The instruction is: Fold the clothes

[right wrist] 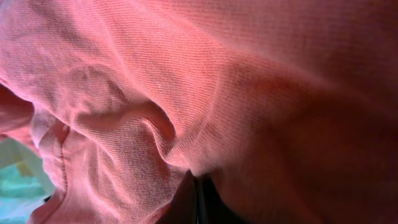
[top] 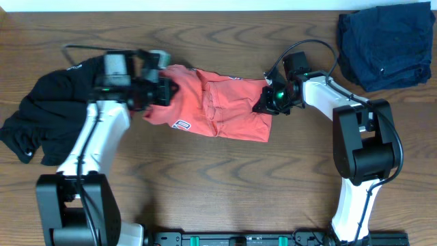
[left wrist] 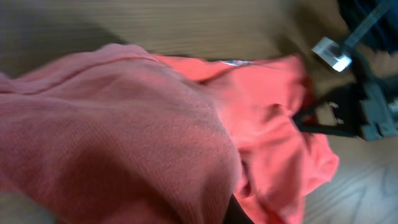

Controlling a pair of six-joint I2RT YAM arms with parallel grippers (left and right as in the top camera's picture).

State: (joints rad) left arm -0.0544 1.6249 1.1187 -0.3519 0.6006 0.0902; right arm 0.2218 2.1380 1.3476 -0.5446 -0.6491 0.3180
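Observation:
A coral-red garment [top: 218,109] lies crumpled in the middle of the wooden table. My left gripper [top: 162,92] is at its left edge and shut on the cloth; in the left wrist view the red garment [left wrist: 124,137] drapes over the jaws and hides them. My right gripper [top: 268,102] is at the garment's right edge, shut on the fabric; the right wrist view is filled with the red cloth [right wrist: 186,93], with the closed fingertips [right wrist: 199,196] just visible below. The right arm [left wrist: 367,106] shows beyond the garment in the left wrist view.
A black garment [top: 41,119] lies heaped at the left, under my left arm. A dark navy garment [top: 386,44] sits folded at the back right corner. Bare wood table [top: 225,184] lies in front of the red garment.

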